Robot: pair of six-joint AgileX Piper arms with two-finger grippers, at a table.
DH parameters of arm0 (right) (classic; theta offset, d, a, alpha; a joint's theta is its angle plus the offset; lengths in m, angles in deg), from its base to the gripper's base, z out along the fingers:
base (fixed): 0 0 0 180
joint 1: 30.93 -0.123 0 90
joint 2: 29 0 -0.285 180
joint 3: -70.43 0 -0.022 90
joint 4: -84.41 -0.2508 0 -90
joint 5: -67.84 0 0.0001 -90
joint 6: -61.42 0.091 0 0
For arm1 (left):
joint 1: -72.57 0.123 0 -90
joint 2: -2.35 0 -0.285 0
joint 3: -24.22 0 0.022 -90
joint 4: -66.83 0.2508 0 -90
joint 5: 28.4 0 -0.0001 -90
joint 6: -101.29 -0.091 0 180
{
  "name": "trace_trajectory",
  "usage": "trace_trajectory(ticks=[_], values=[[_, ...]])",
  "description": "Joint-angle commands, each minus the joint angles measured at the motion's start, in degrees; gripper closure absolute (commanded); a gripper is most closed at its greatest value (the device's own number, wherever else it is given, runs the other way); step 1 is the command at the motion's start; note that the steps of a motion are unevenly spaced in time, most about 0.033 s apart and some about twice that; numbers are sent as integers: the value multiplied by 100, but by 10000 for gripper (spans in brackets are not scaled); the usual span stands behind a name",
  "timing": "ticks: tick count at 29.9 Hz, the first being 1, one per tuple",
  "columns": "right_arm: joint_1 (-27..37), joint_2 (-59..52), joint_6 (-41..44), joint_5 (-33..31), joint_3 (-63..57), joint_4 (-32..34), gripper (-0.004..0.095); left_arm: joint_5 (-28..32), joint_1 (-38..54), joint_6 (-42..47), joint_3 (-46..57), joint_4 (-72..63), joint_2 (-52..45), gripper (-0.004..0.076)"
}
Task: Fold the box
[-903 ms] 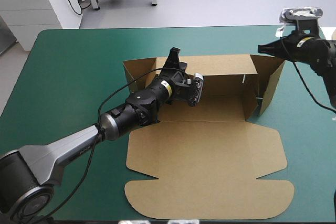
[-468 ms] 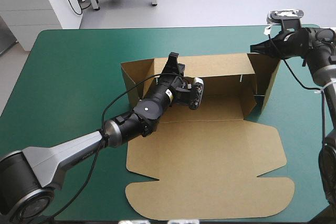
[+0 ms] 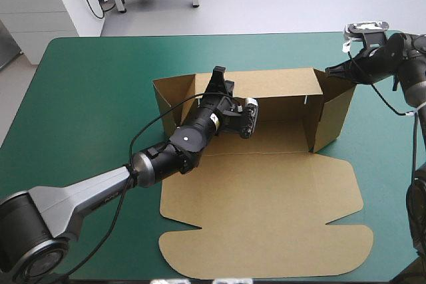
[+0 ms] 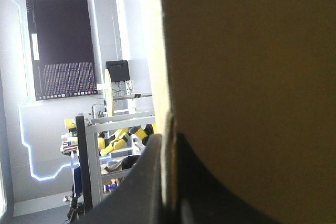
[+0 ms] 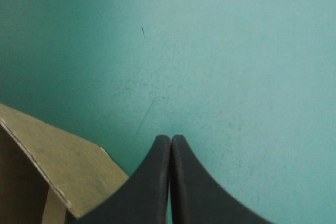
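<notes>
The box (image 3: 266, 191) lies long axis left-right; left pincer (image 4: 167, 132) seemingly grips it; right pincer (image 5: 170, 140) closed.

The left arm (image 3: 166, 154) hides the box (image 3: 266, 191) floor toward 10 o'clock — the wall pinched in the left gripper (image 3: 219, 71) runs off the wrist view's edges. At the table's (image 3: 100, 98) 2 o'clock, whether the right gripper (image 3: 328, 70) touches the side wall cannot be told.

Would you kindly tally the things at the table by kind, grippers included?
Box: 1
Grippers: 2 (left gripper, right gripper)
Total: 3
</notes>
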Motion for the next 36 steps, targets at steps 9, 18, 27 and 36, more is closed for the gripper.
trace_trajectory(ticks=[9,18,27,36], values=[[233,-347,-1293,-595,-357,-1551,928,-118,-45,53,-108,46,-197,731],[233,-1351,-2379,1173,-2421,-2725,927,-145,-45,53,-108,46,-197,731],[233,-2023,-3862,2590,-3947,-3841,927,-124,-45,53,-108,56,-197,731],[233,-2060,-4585,2298,-3808,-3716,717,-124,-45,53,-108,56,-197,731]])
